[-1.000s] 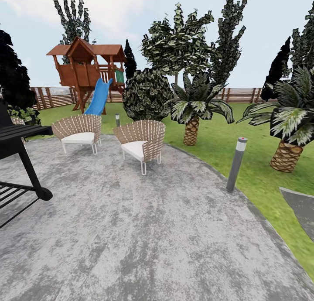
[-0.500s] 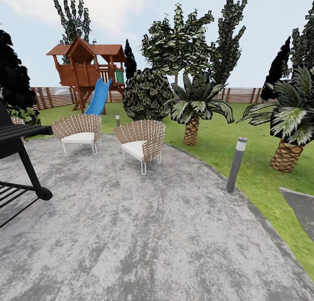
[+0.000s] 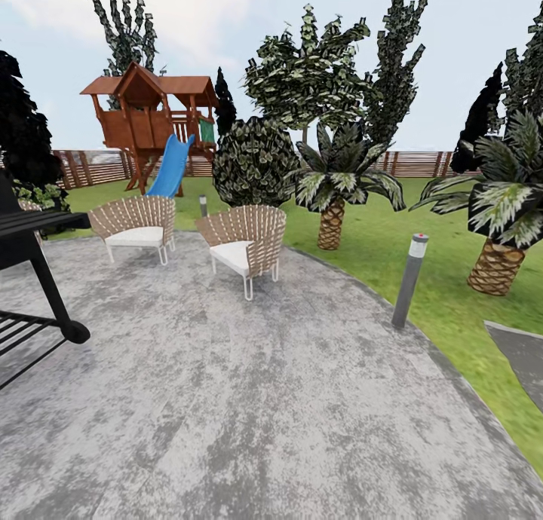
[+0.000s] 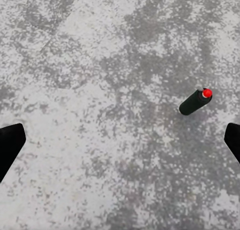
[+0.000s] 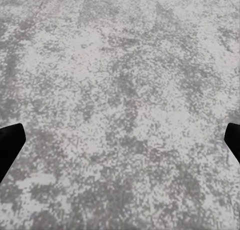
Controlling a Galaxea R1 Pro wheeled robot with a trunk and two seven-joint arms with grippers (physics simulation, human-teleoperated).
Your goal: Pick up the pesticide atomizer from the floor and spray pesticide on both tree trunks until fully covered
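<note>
**On the patio: view nudged, atomizer under left wrist cam**

Head view has shifted slightly against the half-second-earlier picture. The black grill (image 3: 34,279) sits a touch further toward the left edge and the grey bollard (image 3: 408,280) a touch higher, while chairs and palms keep their spacing. That reads as the camera or base moving a little, not the objects. Nothing else changed.

The left wrist view looks down on the mottled grey patio (image 4: 75,65). The pesticide atomizer (image 4: 195,102) stands there upright, dark body with the red tip on top. It is on paving, not grass, and off to one side of the left gripper (image 4: 121,144). That gripper's dark fingers are spread wide at the frame edges and grip nothing. The right gripper (image 5: 120,142) is likewise spread apart over bare paving.

Tall trees (image 3: 309,68) stand well beyond, past the lawn (image 3: 430,294).

Judgement: pickup not started. Next, the left arm likely needs to centre over the bottle and descend.
</note>
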